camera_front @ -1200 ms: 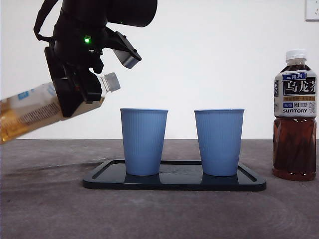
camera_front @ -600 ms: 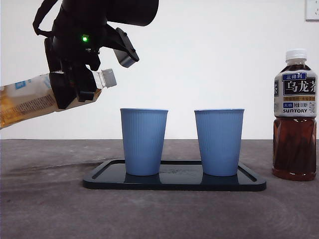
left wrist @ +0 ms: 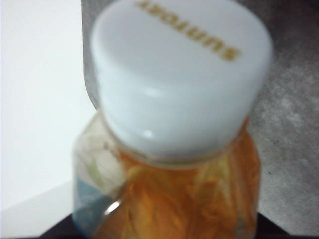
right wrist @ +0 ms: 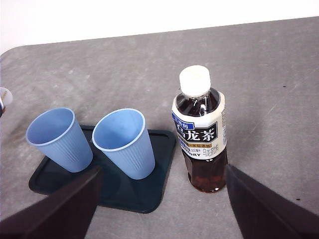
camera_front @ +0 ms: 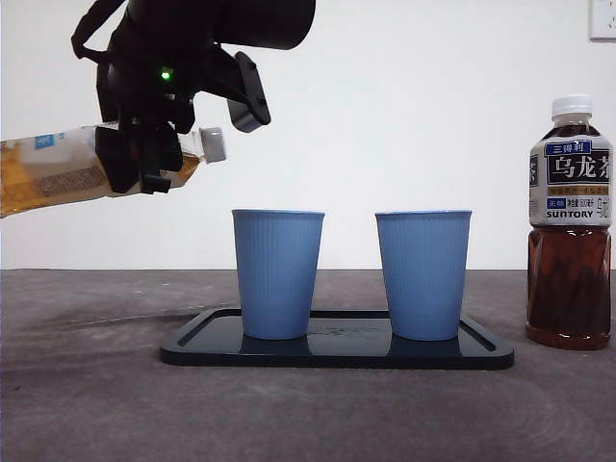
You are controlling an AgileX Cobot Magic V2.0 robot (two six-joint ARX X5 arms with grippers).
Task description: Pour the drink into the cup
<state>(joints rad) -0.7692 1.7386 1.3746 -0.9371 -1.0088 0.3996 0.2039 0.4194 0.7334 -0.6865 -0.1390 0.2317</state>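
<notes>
My left gripper [camera_front: 142, 159] is shut on a bottle of amber drink [camera_front: 58, 175] near its neck. It holds the bottle almost level in the air, up and to the left of the left blue cup [camera_front: 277, 274]. The white cap [camera_front: 212, 144] is on and points toward that cup. The left wrist view shows the cap [left wrist: 179, 74] and the amber neck [left wrist: 174, 194] close up. A second blue cup [camera_front: 423, 274] stands to the right on the same dark tray [camera_front: 337, 354]. My right gripper [right wrist: 159, 209] is open and empty above the table.
A dark tea bottle [camera_front: 570, 231] with a white cap stands upright on the grey table, right of the tray. The right wrist view shows both cups [right wrist: 60, 139] [right wrist: 124, 144], the tray [right wrist: 144, 196] and the tea bottle [right wrist: 200, 134] from above.
The held bottle has risen and swung from base-down tilt to almost level. The cups, tray and tea bottle have not moved.
</notes>
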